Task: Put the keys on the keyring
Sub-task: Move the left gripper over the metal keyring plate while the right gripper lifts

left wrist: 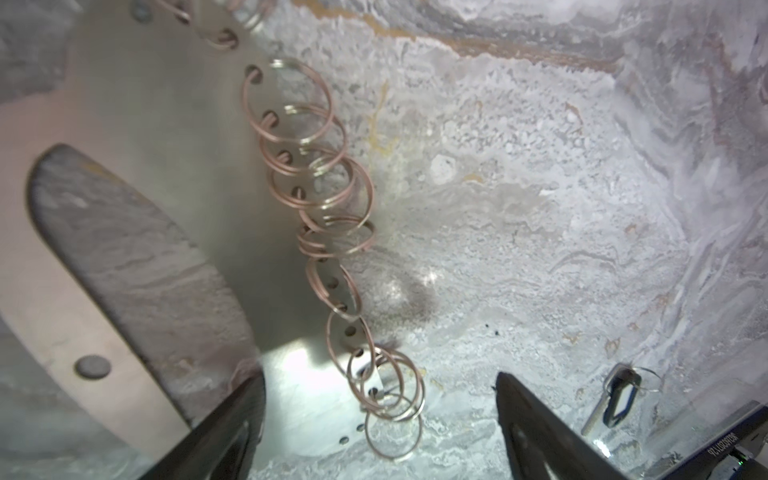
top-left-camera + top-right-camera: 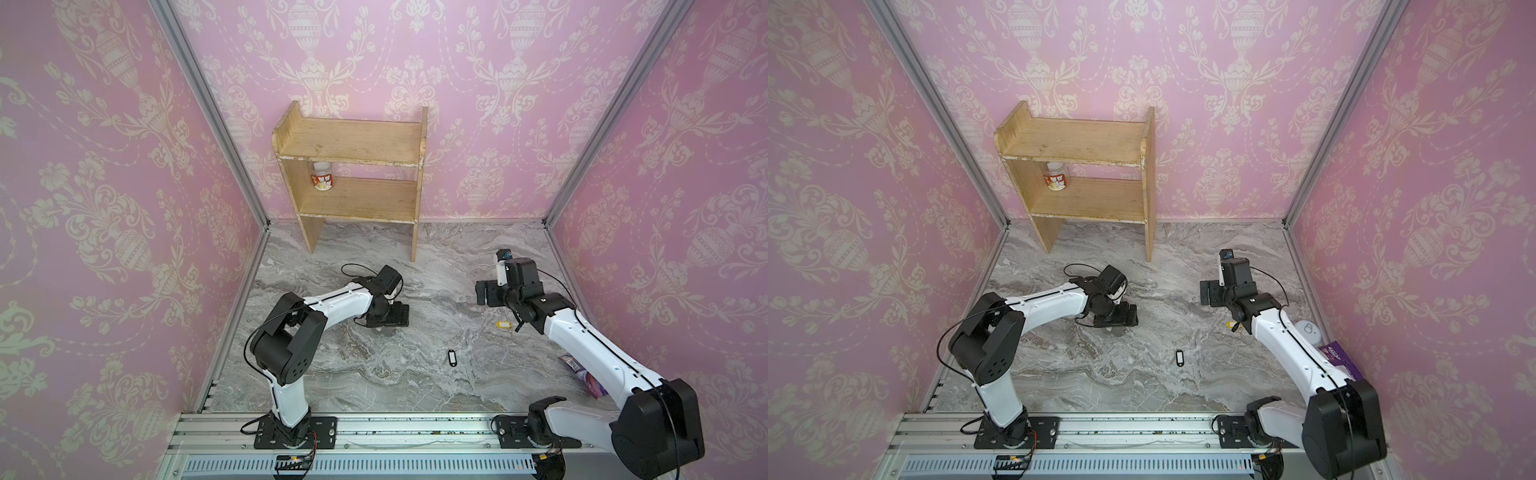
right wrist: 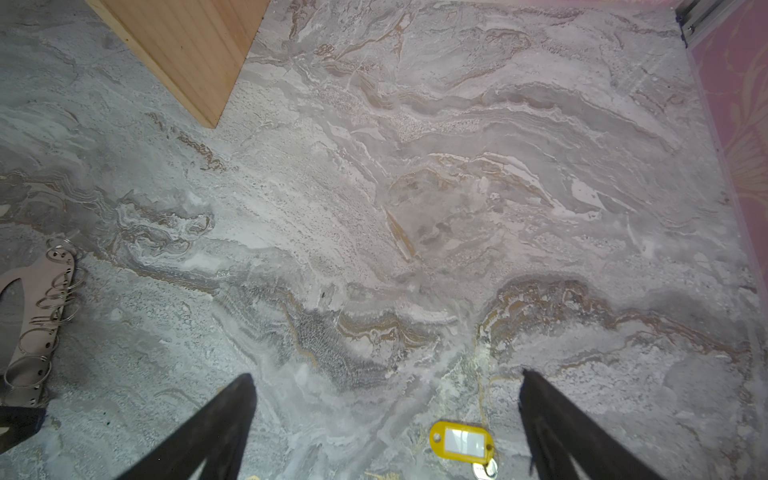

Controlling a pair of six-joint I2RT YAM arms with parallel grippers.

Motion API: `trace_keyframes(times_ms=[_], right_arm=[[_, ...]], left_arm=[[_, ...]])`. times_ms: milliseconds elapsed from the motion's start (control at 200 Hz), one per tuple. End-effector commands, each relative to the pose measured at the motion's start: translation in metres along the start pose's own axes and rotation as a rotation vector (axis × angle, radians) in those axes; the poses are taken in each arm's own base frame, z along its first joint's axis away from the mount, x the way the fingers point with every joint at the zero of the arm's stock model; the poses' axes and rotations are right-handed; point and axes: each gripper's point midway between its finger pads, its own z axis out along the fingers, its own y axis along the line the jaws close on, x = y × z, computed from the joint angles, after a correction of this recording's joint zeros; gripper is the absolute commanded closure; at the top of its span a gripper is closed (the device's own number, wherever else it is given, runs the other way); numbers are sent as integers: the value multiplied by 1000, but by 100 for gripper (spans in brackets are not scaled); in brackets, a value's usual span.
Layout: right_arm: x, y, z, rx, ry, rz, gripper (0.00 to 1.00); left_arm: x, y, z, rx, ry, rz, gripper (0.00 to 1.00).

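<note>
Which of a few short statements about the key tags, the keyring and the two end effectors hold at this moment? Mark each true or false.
1. The left end effector is open over the keyring. True.
2. The yellow key tag lies flat on the table. True.
3. The right end effector grips the yellow key tag. False: the right end effector is open and holds nothing.
4. The black key tag hangs from a split ring. False: the black key tag lies on the table, apart from the keyring.
5. A jar stands on the shelf's top board. False: the jar stands on the lower board of the shelf.
</note>
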Motion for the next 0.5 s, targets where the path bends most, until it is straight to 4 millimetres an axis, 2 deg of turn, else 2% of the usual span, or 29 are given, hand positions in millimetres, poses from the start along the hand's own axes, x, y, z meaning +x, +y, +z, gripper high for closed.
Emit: trace_keyframes(times_ms=[0,125,240,415,495], right_arm=[[-3,9,-4,-38,-13,19,0],[0,14,-2,-64,-5,15,0],[2,20,-1,-90,-1,9,0],[4,29,1,-130,-1,1,0],[5,31,1,-141,-4,-4,0]], left_arm=[[12,-4,-5,2,35,-18,12],[-6,5,-35,-58,-132,68,11],[-8,15,-54,-99,-227,187,10],[13,15,-50,-55,-209,369,14],[20,15,-47,-48,-209,437,20]])
